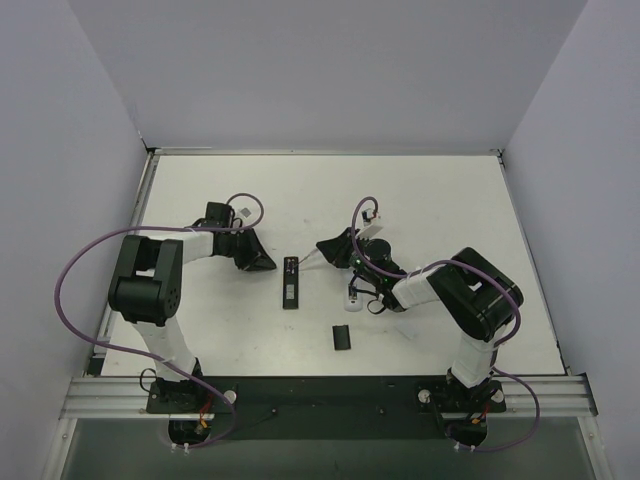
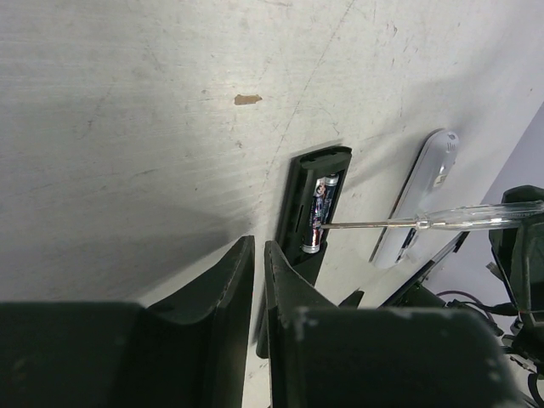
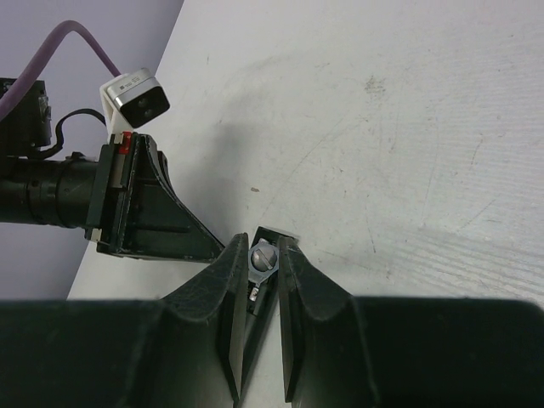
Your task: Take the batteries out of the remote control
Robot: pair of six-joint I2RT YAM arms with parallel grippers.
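The black remote control (image 1: 290,285) lies face down mid-table, its battery bay open. Two slim batteries (image 2: 320,212) sit side by side in the bay. My right gripper (image 3: 263,246) is shut on the clear handle of a screwdriver (image 2: 442,218). The screwdriver's thin shaft reaches left, and its tip rests at the near battery's end. My left gripper (image 2: 258,245) hovers at the remote's upper left end. Its jaws are nearly together with nothing between them, and one finger overlaps the remote's edge in the left wrist view.
A white remote (image 1: 353,294) lies just right of the black one, under the right wrist. The flat black battery cover (image 1: 342,337) lies nearer the arm bases. Purple cables loop off both arms. Grey walls enclose the table on three sides.
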